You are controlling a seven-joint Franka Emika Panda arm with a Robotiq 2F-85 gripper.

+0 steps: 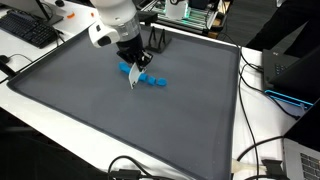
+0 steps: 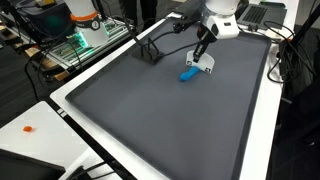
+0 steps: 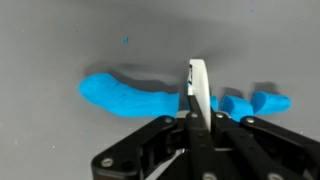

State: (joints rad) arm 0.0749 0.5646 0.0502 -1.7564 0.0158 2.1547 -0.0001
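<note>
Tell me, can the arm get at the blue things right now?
Probably yes: the arm hangs right over the blue things, only the white piece it holds between, but its jaws are shut and must open first.

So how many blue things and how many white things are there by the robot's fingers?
Blue lumpy pieces: about 4 (a long one on the left, smaller chunks on the right)
White flat piece, pinched in the fingers: 1
Total: about 5
</note>
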